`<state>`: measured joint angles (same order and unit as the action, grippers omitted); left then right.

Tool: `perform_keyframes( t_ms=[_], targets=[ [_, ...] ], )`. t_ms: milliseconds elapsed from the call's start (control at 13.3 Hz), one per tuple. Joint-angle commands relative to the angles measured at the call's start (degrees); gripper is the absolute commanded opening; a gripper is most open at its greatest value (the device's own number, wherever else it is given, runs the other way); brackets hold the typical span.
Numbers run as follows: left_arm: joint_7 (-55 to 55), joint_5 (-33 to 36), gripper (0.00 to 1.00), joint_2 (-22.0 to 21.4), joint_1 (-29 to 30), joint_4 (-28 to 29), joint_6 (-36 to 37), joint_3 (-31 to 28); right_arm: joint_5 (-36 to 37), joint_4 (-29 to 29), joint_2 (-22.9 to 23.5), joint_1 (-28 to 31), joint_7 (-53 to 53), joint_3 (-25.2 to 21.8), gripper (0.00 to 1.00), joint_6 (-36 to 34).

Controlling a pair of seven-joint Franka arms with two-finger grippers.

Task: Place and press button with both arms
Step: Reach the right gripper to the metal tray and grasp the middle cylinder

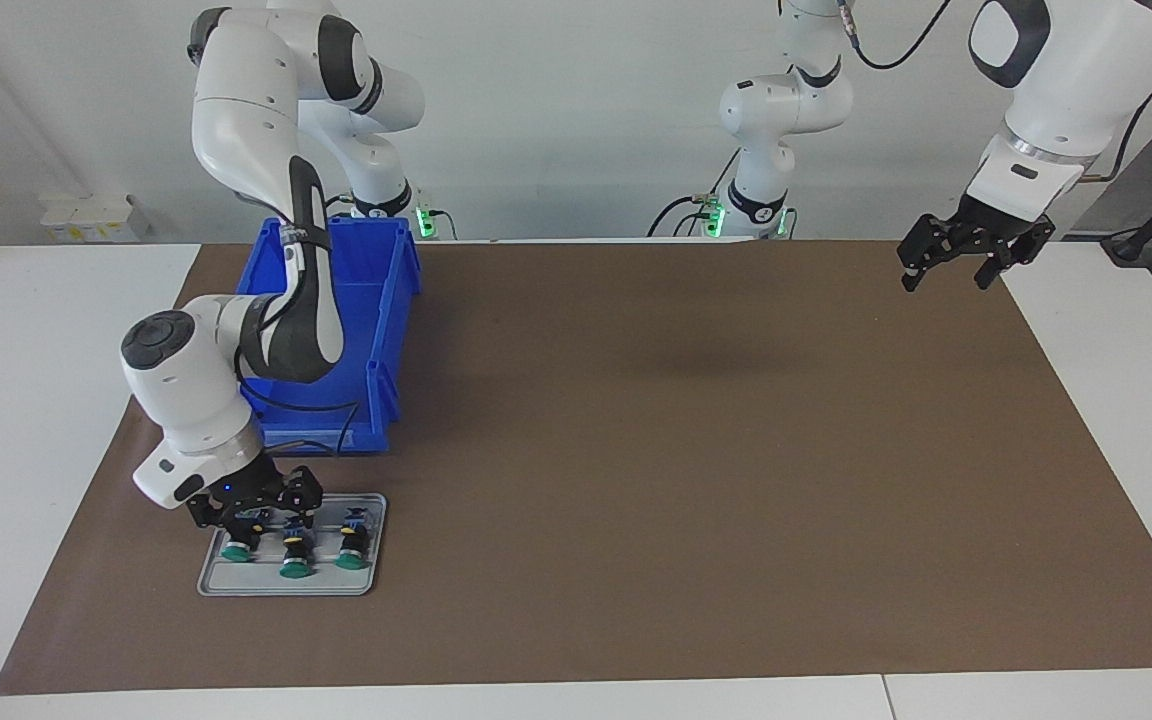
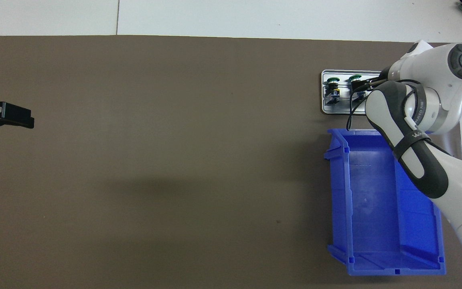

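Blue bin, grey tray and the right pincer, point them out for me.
blue bin [image 2: 375, 200], overhead view, bare floor inside.
grey tray [image 1: 371, 560], facing view, bare corner by the rim.
right pincer [image 1: 261, 515], facing view, between its fingertips, low over the tray.

Three buttons [image 1: 295, 550] lie on one grey tray [image 1: 286, 588], green caps all in a row. One blue bin [image 1: 376, 330] sits on one brown mat [image 1: 636, 450]. Two arms are in play, each carrying one gripper: left gripper [image 1: 948, 277], right gripper [image 1: 254, 520].
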<state>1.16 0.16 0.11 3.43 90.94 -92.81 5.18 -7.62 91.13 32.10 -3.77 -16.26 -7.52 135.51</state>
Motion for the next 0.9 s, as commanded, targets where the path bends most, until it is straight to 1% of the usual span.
perform_keyframes(
  t_ms=[0,150,225,375,600,675,750,825],
  targets=[
    [-0.4,-0.5,1.00,-1.6,0.6,1.8,-0.4,0.2,-1.6,3.1,0.4,-0.1,-3.8,0.0,0.91,5.1],
    [-0.4,-0.5,1.00,-1.6,0.6,1.8,-0.4,0.3,-1.6,3.4,0.9,-0.1,-4.0,0.0,0.85,6.2],
    [-0.4,-0.5,1.00,-1.6,0.6,1.8,-0.4,0.3,-1.6,3.3,1.1,-0.1,-4.0,0.0,0.84,6.5],
    [-0.4,-0.5,1.00,-1.6,0.6,1.8,-0.4,0.3,-1.7,3.3,1.2,-0.2,-3.6,0.1,0.77,6.6],
    [-0.4,-0.5,1.00,-1.6,0.6,1.8,-0.4,0.3,-4.1,3.3,1.8,-0.6,-3.8,0.0,0.74,7.4],
    [-0.4,-0.5,1.00,-1.6,0.6,1.8,-0.4,0.3,-4.1,3.3,2.1,-0.6,-4.0,0.1,0.69,7.5],
    [-0.4,-0.5,1.00,-1.6,0.6,1.8,-0.4,0.3,-4.1,3.4,2.1,-0.4,-4.6,0.1,0.47,7.4],
    [-0.4,-0.5,1.00,-1.6,0.6,1.8,-0.4,0.3,-4.2,3.4,2.2,-0.4,-5.6,0.0,0.17,7.6]
  ],
)
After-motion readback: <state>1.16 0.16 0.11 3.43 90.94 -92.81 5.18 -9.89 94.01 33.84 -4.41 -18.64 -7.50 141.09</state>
